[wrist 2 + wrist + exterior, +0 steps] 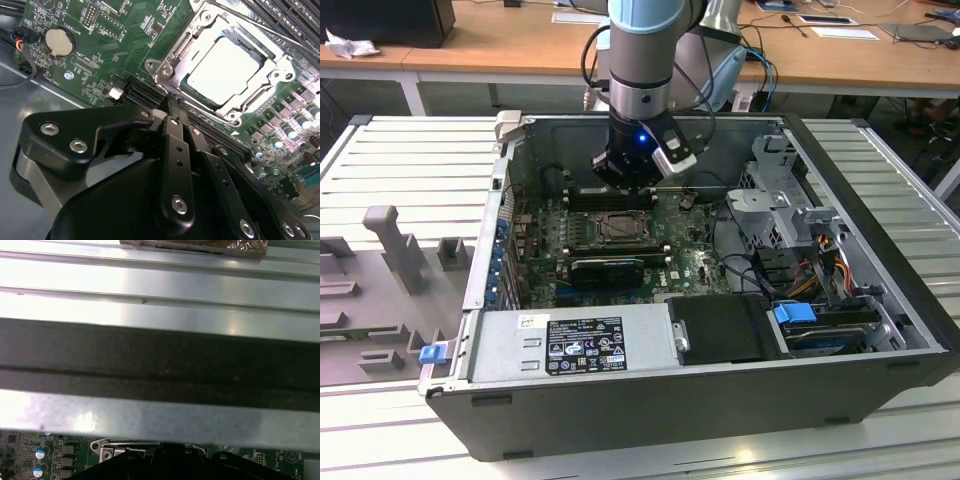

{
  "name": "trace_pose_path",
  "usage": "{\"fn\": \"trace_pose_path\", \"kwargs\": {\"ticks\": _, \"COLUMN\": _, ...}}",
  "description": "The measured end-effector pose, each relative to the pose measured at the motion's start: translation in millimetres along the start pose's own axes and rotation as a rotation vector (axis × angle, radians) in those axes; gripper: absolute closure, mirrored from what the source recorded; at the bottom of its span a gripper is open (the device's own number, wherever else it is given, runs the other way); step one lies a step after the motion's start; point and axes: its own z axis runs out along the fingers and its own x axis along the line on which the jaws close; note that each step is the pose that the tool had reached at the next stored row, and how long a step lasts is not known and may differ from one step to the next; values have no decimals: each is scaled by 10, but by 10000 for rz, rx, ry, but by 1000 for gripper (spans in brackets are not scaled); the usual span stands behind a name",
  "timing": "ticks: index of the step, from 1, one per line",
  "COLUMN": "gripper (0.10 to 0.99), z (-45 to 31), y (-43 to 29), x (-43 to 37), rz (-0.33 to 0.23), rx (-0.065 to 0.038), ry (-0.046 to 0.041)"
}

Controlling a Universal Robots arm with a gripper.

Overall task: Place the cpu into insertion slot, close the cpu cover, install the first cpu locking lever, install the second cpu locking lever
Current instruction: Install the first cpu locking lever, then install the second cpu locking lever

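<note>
The cpu [225, 72], a dull silver square, lies in the insertion slot [618, 228] of the green motherboard. The cpu cover [202, 27], a metal frame with a central window, lies flat around the chip. A thin metal lever [260, 25] runs along one side of the socket. My gripper [170, 102] has its black fingers pressed together with nothing between them, and it hangs just off one corner of the socket. In the exterior view the gripper [628, 185] is inside the open case, just behind the socket, above the memory slots.
The case walls [160, 365] enclose the board. A power supply [582, 345] lines the near side, and a drive cage [780, 190] with cables stands at the exterior view's right. A coin battery [59, 41] and the long memory slots [285, 15] flank the socket. Grey fixtures [395, 245] stand outside the case at the exterior view's left.
</note>
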Motion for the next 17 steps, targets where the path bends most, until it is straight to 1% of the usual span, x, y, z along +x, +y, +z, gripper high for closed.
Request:
{"fn": "trace_pose_path", "kwargs": {"ticks": 2, "gripper": 980, "z": -1, "y": -5, "x": 0, "rz": 0, "rx": 1, "ry": 1}}
{"fn": "trace_pose_path", "kwargs": {"ticks": 6, "gripper": 980, "z": -11, "y": -84, "x": 5, "rz": 5, "rx": 0, "ry": 0}}
{"fn": "trace_pose_path", "kwargs": {"ticks": 7, "gripper": 980, "z": -26, "y": -91, "x": 6, "rz": 10, "rx": 3, "ry": 1}}
{"fn": "trace_pose_path", "kwargs": {"ticks": 10, "gripper": 980, "z": -86, "y": -96, "x": 5, "rz": 17, "rx": 1, "ry": 0}}
{"fn": "trace_pose_path", "kwargs": {"ticks": 11, "gripper": 980, "z": -151, "y": -94, "x": 4, "rz": 26, "rx": 1, "ry": -2}}
{"fn": "trace_pose_path", "kwargs": {"ticks": 12, "gripper": 980, "z": -201, "y": -92, "x": 3, "rz": 26, "rx": 2, "ry": -1}}
{"fn": "trace_pose_path", "kwargs": {"ticks": 16, "gripper": 980, "z": -281, "y": -96, "x": 1, "rz": 25, "rx": 0, "ry": -2}}
{"fn": "trace_pose_path", "kwargs": {"ticks": 17, "gripper": 980, "z": -282, "y": -107, "x": 2, "rz": 26, "rx": -1, "ry": -4}}
